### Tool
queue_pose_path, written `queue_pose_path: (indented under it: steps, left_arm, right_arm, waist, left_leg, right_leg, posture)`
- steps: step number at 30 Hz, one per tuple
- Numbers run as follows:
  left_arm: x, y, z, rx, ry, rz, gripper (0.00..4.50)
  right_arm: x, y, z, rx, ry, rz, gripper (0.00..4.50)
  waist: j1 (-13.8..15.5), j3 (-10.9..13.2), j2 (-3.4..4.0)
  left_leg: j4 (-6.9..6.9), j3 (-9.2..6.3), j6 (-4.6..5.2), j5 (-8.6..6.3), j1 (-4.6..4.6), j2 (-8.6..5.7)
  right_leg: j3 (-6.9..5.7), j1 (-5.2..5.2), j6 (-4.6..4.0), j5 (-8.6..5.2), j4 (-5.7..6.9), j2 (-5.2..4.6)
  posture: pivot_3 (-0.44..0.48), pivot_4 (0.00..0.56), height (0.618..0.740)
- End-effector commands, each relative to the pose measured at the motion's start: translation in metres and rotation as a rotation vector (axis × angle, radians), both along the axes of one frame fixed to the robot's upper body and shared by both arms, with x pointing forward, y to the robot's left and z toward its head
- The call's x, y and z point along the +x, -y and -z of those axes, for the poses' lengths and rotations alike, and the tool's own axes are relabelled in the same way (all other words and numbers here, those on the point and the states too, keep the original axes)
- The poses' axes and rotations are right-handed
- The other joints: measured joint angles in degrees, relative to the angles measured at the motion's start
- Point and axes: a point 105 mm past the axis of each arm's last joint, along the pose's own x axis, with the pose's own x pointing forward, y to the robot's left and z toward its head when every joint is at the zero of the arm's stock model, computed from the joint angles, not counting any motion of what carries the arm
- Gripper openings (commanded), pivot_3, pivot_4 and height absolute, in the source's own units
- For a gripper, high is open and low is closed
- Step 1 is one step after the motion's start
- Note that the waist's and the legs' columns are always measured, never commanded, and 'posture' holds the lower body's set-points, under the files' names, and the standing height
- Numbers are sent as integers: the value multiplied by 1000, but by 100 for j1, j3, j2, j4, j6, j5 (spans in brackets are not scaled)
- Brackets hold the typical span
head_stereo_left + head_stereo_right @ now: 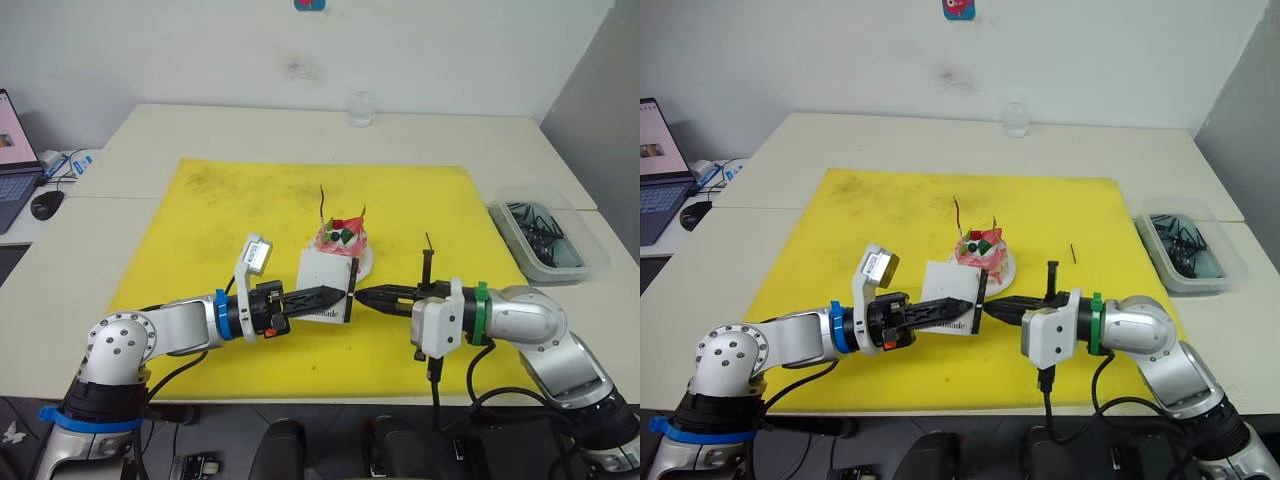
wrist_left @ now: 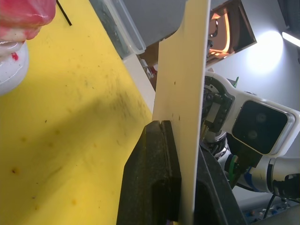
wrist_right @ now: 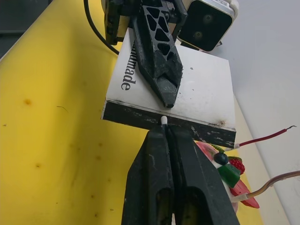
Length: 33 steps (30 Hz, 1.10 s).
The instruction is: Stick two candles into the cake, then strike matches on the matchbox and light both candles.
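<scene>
My left gripper [image 1: 340, 295] is shut on the white matchbox [image 1: 325, 275] and holds it roughly flat above the yellow mat, its black striking strip [image 3: 164, 122] turned toward my right gripper [image 1: 362, 296]. The right gripper is shut on a match; its white tip [image 3: 163, 120] pokes out between the fingers and touches the strip. Just behind the matchbox sits the pink cake [image 1: 982, 247] on its white plate. Two thin candles stand in the cake, a reddish one [image 1: 322, 205] and a pale one [image 1: 362, 215], neither with a flame.
One loose dark match [image 1: 1072, 252] lies on the yellow mat [image 1: 230, 220] right of the cake. A clear bin [image 1: 545, 240] of dark bits stands at the right table edge. A glass [image 1: 361, 108] stands at the back, with a laptop [image 1: 10, 160] and mouse [image 1: 46, 204] far left.
</scene>
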Motion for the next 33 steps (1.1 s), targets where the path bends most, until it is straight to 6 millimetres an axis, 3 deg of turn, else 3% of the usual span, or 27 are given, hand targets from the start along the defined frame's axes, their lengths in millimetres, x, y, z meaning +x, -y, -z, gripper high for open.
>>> queue_pose_path:
  steps: [1,4,7,11,15,25,29,33]
  left_arm:
    - [-12,16,-19,-85,52,97,0]
    - [-11,16,-24,-91,73,99,0]
    - [1,9,-41,-73,173,53,0]
    - [27,-18,-81,-43,336,-63,0]
    - [16,-27,-91,3,376,-31,0]
    - [-6,-58,-29,138,196,-140,0]
    - [-5,-76,-1,205,123,-216,0]
    - [-8,-75,16,237,98,-202,0]
  right_arm:
    - [-6,-6,11,-53,-46,-41,20]
    - [-11,-4,18,-87,-78,-64,20]
    - [-30,-3,33,-161,-141,-154,20]
    - [-51,3,42,-228,-188,-235,20]
    - [-38,4,26,-186,-159,-193,20]
    - [-6,-8,-32,-10,-89,-46,20]
    - [8,-21,-54,39,-31,2,20]
    - [25,-39,-77,77,43,59,20]
  waist:
    - [0,0,0]
    - [0,0,0]
    - [12,-1,-1]
    - [84,-1,-3]
    - [-15,-3,2]
    - [-48,-2,3]
    - [-48,-2,4]
    - [-41,-2,4]
  left_leg:
    - [0,0,0,0,0,0]
    - [0,1,0,0,0,0]
    - [0,0,0,0,0,0]
    - [1,6,0,0,-3,-6]
    - [1,13,0,0,8,-3]
    - [-2,1,-1,0,3,6]
    - [-1,1,-1,0,5,6]
    - [-1,3,-1,0,4,5]
  right_leg:
    - [0,0,0,0,0,0]
    - [0,0,0,0,0,0]
    - [-1,0,0,0,0,0]
    - [-12,1,-2,-1,-2,11]
    - [2,2,2,2,-2,11]
    - [-1,-1,0,1,2,-2]
    - [-2,-2,-5,2,2,-3]
    - [-1,-4,-9,1,1,-4]
  posture:
    - [0,150,740]
    - [0,150,740]
    - [0,150,740]
    - [0,150,740]
    - [0,150,740]
    - [0,150,740]
    - [0,150,740]
    - [0,150,740]
